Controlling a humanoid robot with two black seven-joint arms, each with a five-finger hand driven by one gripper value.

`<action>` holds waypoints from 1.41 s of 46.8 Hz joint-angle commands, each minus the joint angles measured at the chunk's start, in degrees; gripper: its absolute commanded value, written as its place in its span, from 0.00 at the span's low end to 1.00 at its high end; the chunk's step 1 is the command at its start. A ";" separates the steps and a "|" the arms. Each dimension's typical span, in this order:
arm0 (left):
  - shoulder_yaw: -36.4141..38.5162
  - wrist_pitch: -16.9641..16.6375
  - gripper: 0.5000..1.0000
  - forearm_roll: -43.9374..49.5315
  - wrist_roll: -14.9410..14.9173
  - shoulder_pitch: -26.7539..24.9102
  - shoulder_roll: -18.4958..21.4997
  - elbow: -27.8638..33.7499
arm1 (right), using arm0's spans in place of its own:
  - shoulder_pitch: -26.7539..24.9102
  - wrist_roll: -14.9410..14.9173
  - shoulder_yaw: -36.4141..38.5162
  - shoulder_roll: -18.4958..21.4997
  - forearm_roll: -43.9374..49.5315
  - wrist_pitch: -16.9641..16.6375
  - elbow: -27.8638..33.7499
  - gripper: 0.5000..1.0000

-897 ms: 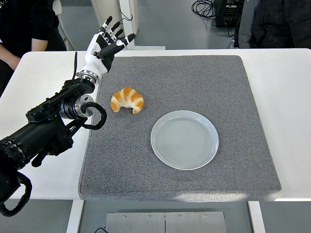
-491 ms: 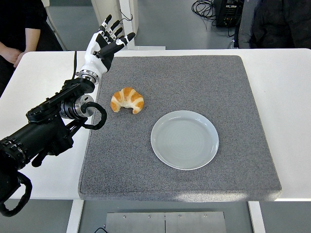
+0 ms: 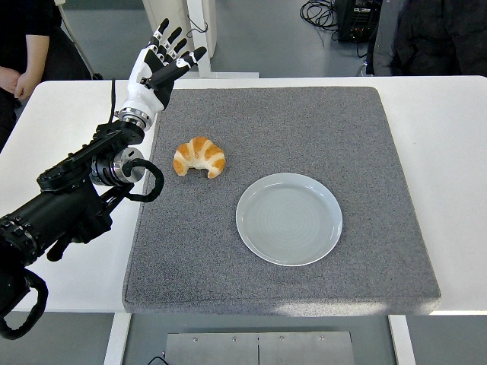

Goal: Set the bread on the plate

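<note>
The left hand hangs high over the far left corner of the grey mat, fingers fanned out and holding nothing. It is well clear of the croissant, which lies on the mat, left of centre, curved side up and its two tips pointing toward the near edge. The pale blue-grey plate sits empty just past the croissant, to its right and a little nearer the camera, the two close but not touching.

By the look of it, this is the very start of the job: the reach, with no grasp made yet. The bread is untouched and nothing is on the plate. The next move calls for the hand to come down and toward the croissant, turn the palm over it, and close the fingers around its middle, gently, since a flaky pastry will likely crush or slip if pinched hard. After that it is a short carry to the right and a soft release over the plate's centre.

Nothing stands between croissant and plate; the mat there is bare. The black left arm stretches in along the mat's left edge, a looped cable at the wrist. The right hand is not in sight. A person stands at the far left corner of the white table, quite near the raised hand, and another dark figure shows at the top right, so that far side is worth watching.
</note>
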State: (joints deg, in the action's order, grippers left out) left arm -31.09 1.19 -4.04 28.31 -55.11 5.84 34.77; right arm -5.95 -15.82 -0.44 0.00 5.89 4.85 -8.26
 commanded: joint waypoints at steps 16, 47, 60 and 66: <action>0.07 -0.05 0.95 0.26 -0.18 -0.17 -0.03 -0.32 | 0.06 0.00 0.00 0.00 0.00 -0.01 0.00 1.00; -2.13 -0.49 0.94 0.18 -0.45 -0.52 0.84 0.03 | 0.06 0.00 0.00 0.00 0.00 -0.01 -0.09 1.00; -1.60 -7.51 0.93 0.35 -8.09 -3.24 6.72 11.26 | -0.02 0.00 0.00 0.00 0.00 -0.01 0.00 1.00; 2.95 -13.22 0.92 -0.09 -12.48 -5.70 11.21 20.24 | 0.06 0.00 -0.09 0.00 0.00 -0.01 -0.09 1.00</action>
State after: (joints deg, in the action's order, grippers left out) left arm -30.94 -9.72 -4.05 17.44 -59.25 15.15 51.45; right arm -5.96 -15.82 -0.45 0.00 5.89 4.83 -8.30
